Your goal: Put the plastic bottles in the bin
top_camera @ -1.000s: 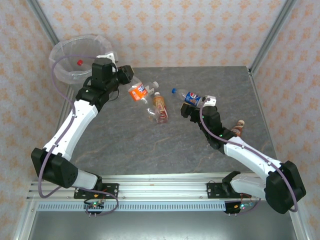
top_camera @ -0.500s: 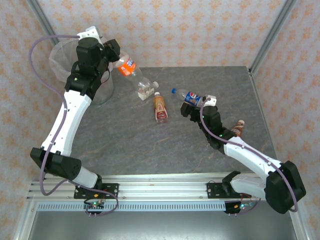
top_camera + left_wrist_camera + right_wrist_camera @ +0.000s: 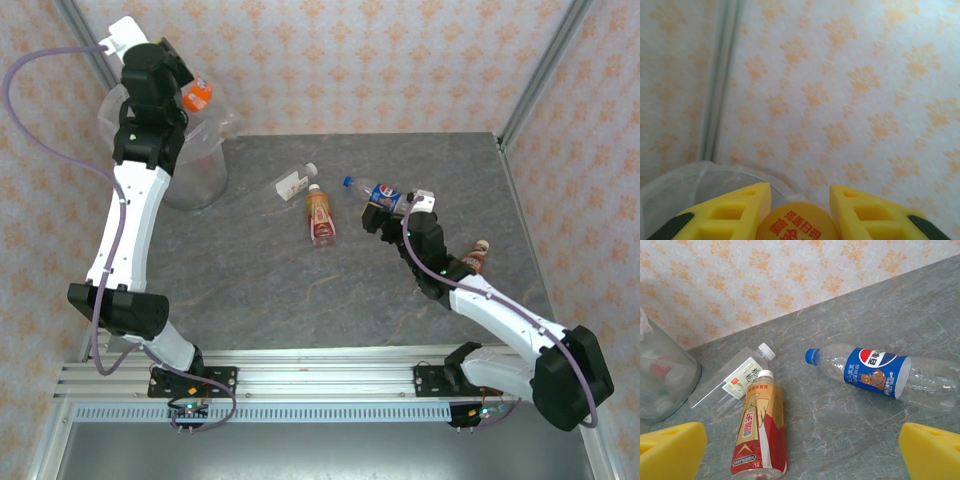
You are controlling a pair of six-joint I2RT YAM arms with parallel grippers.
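Left gripper (image 3: pixel 183 84): pressed together on the orange bottle (image 3: pixel 197 95), arm raised high at the far left corner; in the wrist view the yellow fingers (image 3: pixel 742 210) clamp the bottle's orange end (image 3: pixel 797 224) on both sides
Orange bottle: held over the bin (image 3: pixel 200 180), seemingly above its opening, though how high above cannot be judged from overhead
Bin: stands at the table's far left corner, its clear liner folded over the rim (image 3: pixel 705 172); through its wall (image 3: pixel 660 375) red and white shapes show, probably bottles already inside
Right gripper (image 3: pixel 400 207): jaws spread wide with nothing between them (image 3: pixel 800 452), poised near the blue-label bottle
Blue-label bottle (image 3: pixel 383 194): lying on the table (image 3: pixel 300 290) ahead of the right fingers (image 3: pixel 880 372), blue cap pointing left
Red-and-gold bottle (image 3: pixel 320 215): on its side mid-table (image 3: pixel 760 432), white cap towards the far wall
Clear bottle (image 3: pixel 295 182): white label, lying just beside the red-and-gold one (image 3: pixel 740 380), their caps close together
Brown bottle (image 3: pixel 477 257): on the table, close against the right arm
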